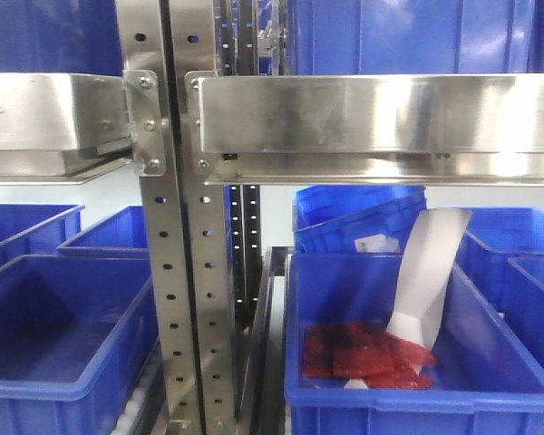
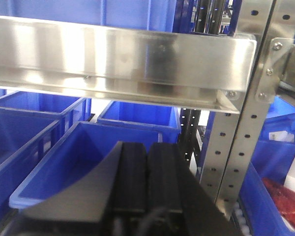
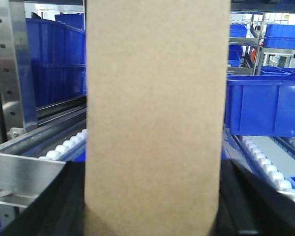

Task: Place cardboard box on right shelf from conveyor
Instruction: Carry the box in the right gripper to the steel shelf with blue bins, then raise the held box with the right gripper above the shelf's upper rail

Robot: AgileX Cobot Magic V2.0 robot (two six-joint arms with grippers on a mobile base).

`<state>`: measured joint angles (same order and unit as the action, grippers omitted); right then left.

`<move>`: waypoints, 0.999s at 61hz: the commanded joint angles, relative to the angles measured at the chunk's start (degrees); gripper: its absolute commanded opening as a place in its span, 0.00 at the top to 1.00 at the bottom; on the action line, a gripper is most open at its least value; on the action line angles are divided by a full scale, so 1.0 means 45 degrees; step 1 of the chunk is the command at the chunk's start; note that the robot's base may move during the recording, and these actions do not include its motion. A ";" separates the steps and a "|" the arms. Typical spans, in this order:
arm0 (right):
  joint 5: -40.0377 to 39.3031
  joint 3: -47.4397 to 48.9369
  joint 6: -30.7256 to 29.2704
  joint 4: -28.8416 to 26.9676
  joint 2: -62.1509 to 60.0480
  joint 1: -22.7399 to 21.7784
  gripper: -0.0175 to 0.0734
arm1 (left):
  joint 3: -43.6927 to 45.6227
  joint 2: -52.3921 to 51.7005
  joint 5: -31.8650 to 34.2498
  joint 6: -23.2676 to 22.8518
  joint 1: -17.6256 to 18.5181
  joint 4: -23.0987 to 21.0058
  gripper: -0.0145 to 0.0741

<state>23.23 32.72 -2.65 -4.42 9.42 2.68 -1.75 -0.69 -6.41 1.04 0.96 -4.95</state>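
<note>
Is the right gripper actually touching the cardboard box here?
Touching. The right wrist view shows the cardboard box wedged in the right gripper, its side edges meeting the dark fingers on both sides with no gap.

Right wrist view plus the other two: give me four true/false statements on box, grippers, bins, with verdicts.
1. The cardboard box sits between the fingers of the right gripper. True.
2. The box face that shows carries a printed label. False: it is plain tan.
3. The left gripper holds a bin. False: its fingers are shut together on nothing.
4. The blue bin below the right shelf holds red packets. True.
</note>
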 commanded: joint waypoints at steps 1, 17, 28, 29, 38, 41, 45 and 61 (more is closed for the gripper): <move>-0.1324 0.0360 -0.0085 0.0058 0.0213 -0.0113 0.73 | 0.0036 -0.0122 0.1039 -0.0037 -0.0017 -0.0058 0.97; -0.1324 0.0360 -0.0085 0.0058 0.0213 -0.0113 0.73 | 0.0036 -0.0122 0.1039 -0.0037 -0.0017 -0.0058 0.97; -0.1324 0.0360 -0.0085 0.0058 0.0213 -0.0113 0.73 | 0.0036 -0.0122 0.1039 -0.0037 -0.0017 -0.0058 0.97; -0.1324 0.0360 -0.0085 0.0058 0.0213 -0.0113 0.73 | 0.0036 -0.0122 0.1039 -0.0037 -0.0017 -0.0058 0.97; -0.1324 0.0360 -0.0085 0.0058 0.0213 -0.0113 0.73 | 0.0036 -0.0122 0.1039 -0.0037 -0.0017 -0.0058 0.97; -0.1324 0.0360 -0.0085 0.0058 0.0213 -0.0113 0.73 | 0.0036 -0.0122 0.1039 -0.0037 -0.0017 -0.0058 0.97; -0.1324 0.0360 -0.0085 0.0058 0.0213 -0.0113 0.73 | 0.0036 -0.0122 0.1039 -0.0037 -0.0017 -0.0058 0.97; -0.1340 0.0360 -0.0085 0.0058 0.0213 -0.0113 0.73 | 0.0036 -0.0122 0.1039 -0.0037 -0.0017 -0.0058 0.97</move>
<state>23.23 32.72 -2.65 -4.42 9.42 2.68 -1.75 -0.69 -6.41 1.04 0.96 -4.95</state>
